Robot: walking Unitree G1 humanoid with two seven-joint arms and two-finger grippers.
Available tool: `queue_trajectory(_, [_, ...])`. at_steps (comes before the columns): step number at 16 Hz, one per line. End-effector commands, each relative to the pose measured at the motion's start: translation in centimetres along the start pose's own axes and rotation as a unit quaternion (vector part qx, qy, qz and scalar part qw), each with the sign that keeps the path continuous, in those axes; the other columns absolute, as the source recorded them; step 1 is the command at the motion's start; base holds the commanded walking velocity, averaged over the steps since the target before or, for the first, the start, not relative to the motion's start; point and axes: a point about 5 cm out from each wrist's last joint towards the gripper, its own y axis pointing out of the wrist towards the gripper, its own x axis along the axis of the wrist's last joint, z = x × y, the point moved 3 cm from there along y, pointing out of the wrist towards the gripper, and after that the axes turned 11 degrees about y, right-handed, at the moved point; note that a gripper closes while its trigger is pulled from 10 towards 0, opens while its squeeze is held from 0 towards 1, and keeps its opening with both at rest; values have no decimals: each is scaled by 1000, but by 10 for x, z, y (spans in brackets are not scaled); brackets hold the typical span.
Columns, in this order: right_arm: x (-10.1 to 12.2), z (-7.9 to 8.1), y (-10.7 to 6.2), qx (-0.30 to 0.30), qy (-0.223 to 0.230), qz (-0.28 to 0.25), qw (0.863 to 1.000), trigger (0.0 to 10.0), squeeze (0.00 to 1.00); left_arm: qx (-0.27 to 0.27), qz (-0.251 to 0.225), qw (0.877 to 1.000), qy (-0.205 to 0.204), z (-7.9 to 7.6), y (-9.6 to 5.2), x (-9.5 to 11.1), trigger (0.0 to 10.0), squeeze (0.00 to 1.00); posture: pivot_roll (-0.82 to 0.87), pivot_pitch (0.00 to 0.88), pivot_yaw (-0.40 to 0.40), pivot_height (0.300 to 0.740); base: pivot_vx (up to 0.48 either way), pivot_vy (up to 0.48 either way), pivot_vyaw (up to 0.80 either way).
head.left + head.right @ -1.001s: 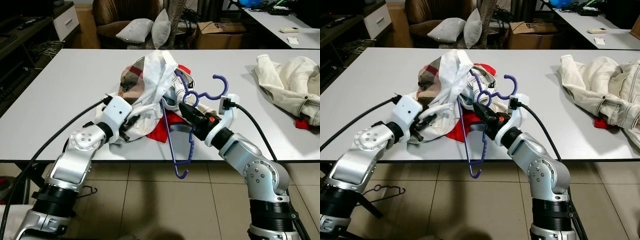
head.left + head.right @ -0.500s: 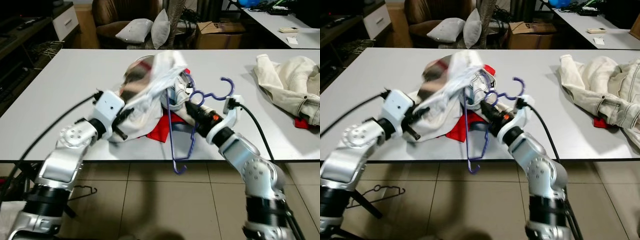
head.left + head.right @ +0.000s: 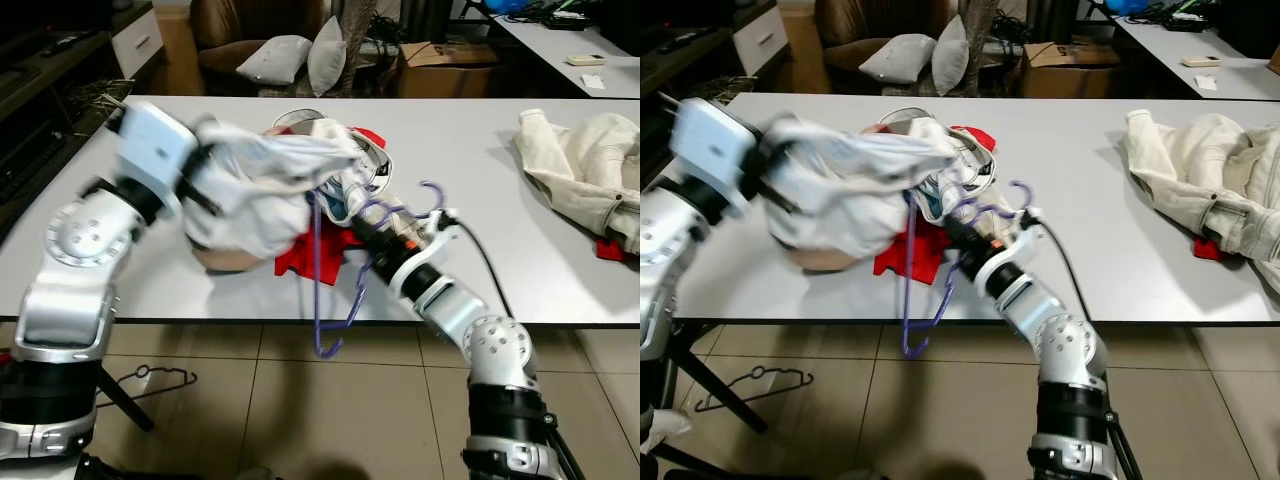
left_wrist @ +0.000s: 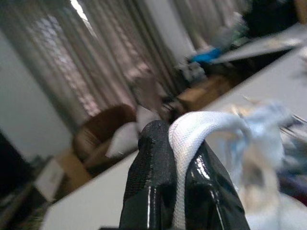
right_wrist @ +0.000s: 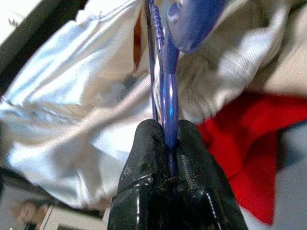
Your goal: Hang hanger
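A purple plastic hanger hangs over the table's front edge, its hook beside the heap of clothes. My right gripper is shut on the hanger just below the hook; the right wrist view shows the purple bar pinched between the black fingers. My left gripper is raised above the table's left part, shut on a white garment that stretches from it toward the heap. In the left wrist view a white hem runs between the fingers. A red cloth lies under the heap.
A cream jacket lies at the right end of the white table. A wire hanger lies on the tiled floor under the left side. Beyond the far edge are an armchair with grey cushions and a cardboard box.
My left arm has swung up and to the left, pulling the white garment off the heap and stretching it. The right gripper with the hanger has shifted slightly left and lower.
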Motion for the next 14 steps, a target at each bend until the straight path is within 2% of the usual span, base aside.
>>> queue_trajectory(1, [-5, 5, 0, 6, -25, 18, 1000, 10000, 0, 33, -23, 999, 17, 12, -1, 12, 0, 0, 229, 26, 23, 740, 0, 0, 0])
queue_trajectory(2, [-6, 16, 0, 29, -51, 30, 998, 10000, 0, 21, -18, 999, 26, 8, 0, 9, 0, 0, 221, 24, 23, 740, 0, 0, 0])
queue_trajectory(3, [1, 32, 0, 64, -75, 20, 995, 10000, 0, 10, -19, 999, 41, 3, 1, 8, 0, 0, 211, 22, 20, 740, 0, 0, 0])
queue_trajectory(4, [22, 57, -2, 128, -57, -42, 989, 10000, 0, 28, -35, 998, 46, 6, 3, 14, 0, 0, 204, 19, 20, 740, 0, 0, 0])
queue_trajectory(5, [46, 74, -7, 175, 13, -101, 979, 10000, 0, 42, -53, 997, 44, 9, 4, 20, 0, 0, 195, 13, 18, 740, 0, 0, 0])
queue_trajectory(6, [53, 76, -10, 184, 32, -114, 976, 10000, 0, 33, -53, 997, 44, 5, 5, 19, 0, 0, 189, 9, 18, 740, 0, 0, 0])
queue_trajectory(7, [35, 50, -7, 108, -39, -55, 992, 10000, 0, -3, -23, 999, 38, -13, 0, 2, 0, 0, 168, 0, 18, 740, 0, 0, 0])
queue_trajectory(8, [25, 36, -7, 68, -74, -24, 995, 10000, 0, -9, -13, 999, 36, -18, -2, -3, 0, 0, 165, 0, 18, 740, 0, 0, 0])
queue_trajectory(9, [2, 9, -12, 2, -130, 31, 991, 10000, 0, -9, 0, 999, 30, -26, -5, -12, 0, 0, 155, 0, 10, 740, 0, 0, 0])
queue_trajectory(10, [0, 7, -13, 1, -128, 34, 991, 10000, 0, -8, 0, 1000, 29, -27, -6, -13, 0, 0, 155, 0, 10, 740, 0, 0, 0])
queue_trajectory(12, [1, 12, -14, 8, -97, 21, 995, 10000, 0, -7, -2, 1000, 25, -29, -7, -14, 0, 0, 147, 0, 3, 740, 0, 0, 0])
queue_trajectory(14, [5, 18, -9, 27, -55, 7, 998, 10000, 0, -28, -20, 999, 16, -39, -7, -10, 0, 0, 147, 0, -3, 740, 0, 0, 0])
